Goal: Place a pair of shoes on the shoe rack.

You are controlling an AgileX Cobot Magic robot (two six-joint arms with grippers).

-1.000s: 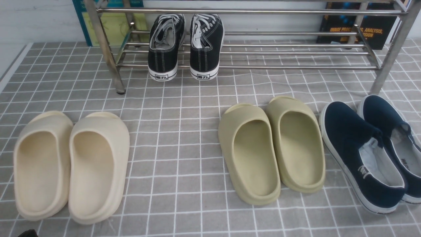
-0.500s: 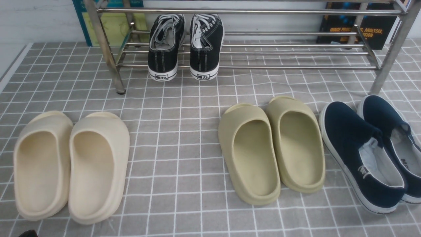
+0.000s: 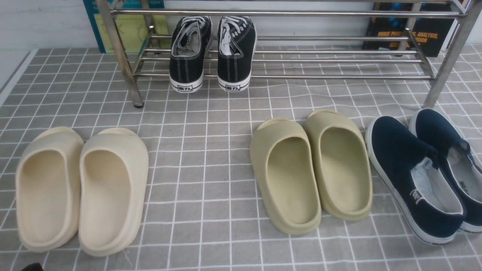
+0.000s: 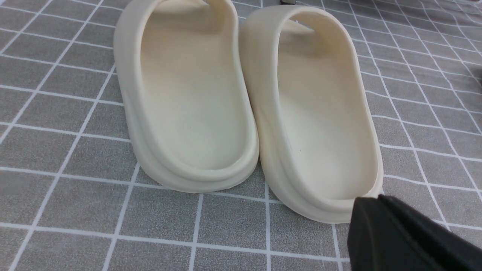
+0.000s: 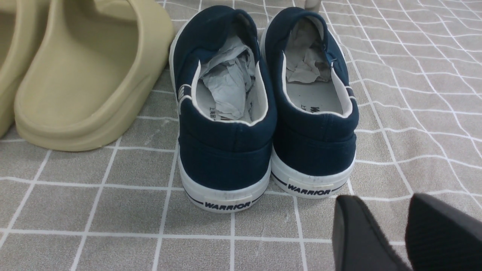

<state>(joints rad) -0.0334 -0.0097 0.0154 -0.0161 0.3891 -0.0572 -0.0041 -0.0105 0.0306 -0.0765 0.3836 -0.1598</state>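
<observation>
Black canvas sneakers (image 3: 211, 52) sit paired on the silver shoe rack's (image 3: 301, 60) lower bars, upper centre of the front view only. The left wrist view shows cream slides (image 4: 244, 101) and both fingers of the left gripper (image 4: 406, 237), shut together. The right wrist view shows navy slip-ons (image 5: 263, 101), olive slides (image 5: 83, 71), and the right gripper (image 5: 395, 233) slightly parted, holding nothing.

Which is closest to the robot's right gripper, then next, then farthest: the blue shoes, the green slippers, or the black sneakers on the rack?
1. Blue shoes, directly ahead of the right gripper.
2. Green slippers, mid-floor, left of the blue pair.
3. Black sneakers, at the back on the rack.
</observation>
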